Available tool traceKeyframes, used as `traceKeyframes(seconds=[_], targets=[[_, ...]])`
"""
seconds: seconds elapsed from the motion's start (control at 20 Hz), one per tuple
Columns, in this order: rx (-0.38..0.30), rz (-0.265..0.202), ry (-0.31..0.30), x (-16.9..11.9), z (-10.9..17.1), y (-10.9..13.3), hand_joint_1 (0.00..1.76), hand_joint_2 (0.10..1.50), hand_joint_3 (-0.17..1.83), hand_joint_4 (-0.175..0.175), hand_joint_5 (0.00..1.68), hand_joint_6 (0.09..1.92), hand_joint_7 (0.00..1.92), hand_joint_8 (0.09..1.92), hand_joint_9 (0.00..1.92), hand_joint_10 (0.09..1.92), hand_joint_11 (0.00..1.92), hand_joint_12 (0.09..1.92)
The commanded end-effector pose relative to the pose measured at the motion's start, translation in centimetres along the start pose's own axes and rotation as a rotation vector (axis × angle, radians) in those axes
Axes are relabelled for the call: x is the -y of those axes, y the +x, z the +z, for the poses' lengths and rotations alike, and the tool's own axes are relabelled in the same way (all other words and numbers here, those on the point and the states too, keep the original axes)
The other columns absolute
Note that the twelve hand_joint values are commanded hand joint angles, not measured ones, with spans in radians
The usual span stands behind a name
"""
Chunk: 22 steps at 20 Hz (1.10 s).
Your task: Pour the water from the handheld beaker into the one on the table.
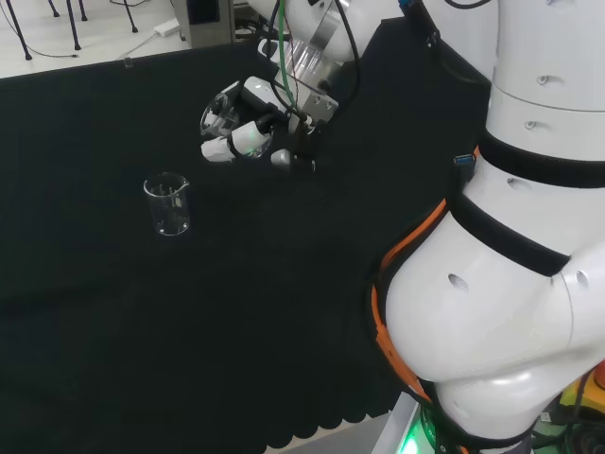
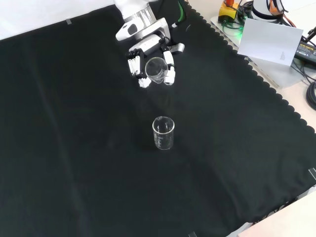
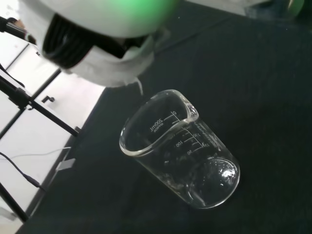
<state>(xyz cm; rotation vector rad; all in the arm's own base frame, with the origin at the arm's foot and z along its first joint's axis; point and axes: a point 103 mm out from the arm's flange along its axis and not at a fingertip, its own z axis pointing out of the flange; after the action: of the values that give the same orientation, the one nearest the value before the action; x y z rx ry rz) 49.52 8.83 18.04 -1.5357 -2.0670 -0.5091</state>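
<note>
A clear glass beaker (image 1: 167, 203) stands upright on the black cloth; it is also in the front view (image 2: 163, 133) and close up in the wrist view (image 3: 180, 151), with printed marks and its spout showing. The hand (image 1: 248, 137) hovers above the cloth, its fingers curled round a second clear beaker (image 1: 223, 115). In the front view the hand (image 2: 134, 60) holds this beaker (image 2: 156, 69) tipped on its side, mouth towards the standing beaker, some way behind and above it. I cannot tell how much water either beaker holds. A blurred white part of the hand (image 3: 97, 53) shows in the wrist view.
The arm's big white links (image 1: 510, 236) fill the head view's right. In the front view a grey box (image 2: 269, 39) and cables lie beyond the cloth's scalloped right edge (image 2: 276, 98). Black cloth (image 2: 74, 148) surrounds the standing beaker on all sides.
</note>
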Motion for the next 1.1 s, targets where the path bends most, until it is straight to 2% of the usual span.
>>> traceKeyframes(seconds=[0.05,0.5,0.65,1.1], targets=[[0.051,0.012,0.01,-0.4,1.4,0.5,1.13,0.66,0.64,0.175,1.3,0.62,1.77,0.09,1.68,0.14,1.25,0.83],[0.107,0.015,0.021,-1.0,2.5,0.4,1.13,0.66,0.64,0.175,1.3,0.62,1.77,0.09,1.68,0.14,1.25,0.84],[0.15,0.018,0.016,-1.0,2.7,0.7,1.13,0.66,0.64,0.175,1.3,0.62,1.77,0.09,1.68,0.14,1.25,0.84],[0.208,0.037,0.016,-1.6,3.6,1.9,1.13,0.66,0.64,0.175,1.3,0.62,1.77,0.09,1.68,0.14,1.25,0.84]])
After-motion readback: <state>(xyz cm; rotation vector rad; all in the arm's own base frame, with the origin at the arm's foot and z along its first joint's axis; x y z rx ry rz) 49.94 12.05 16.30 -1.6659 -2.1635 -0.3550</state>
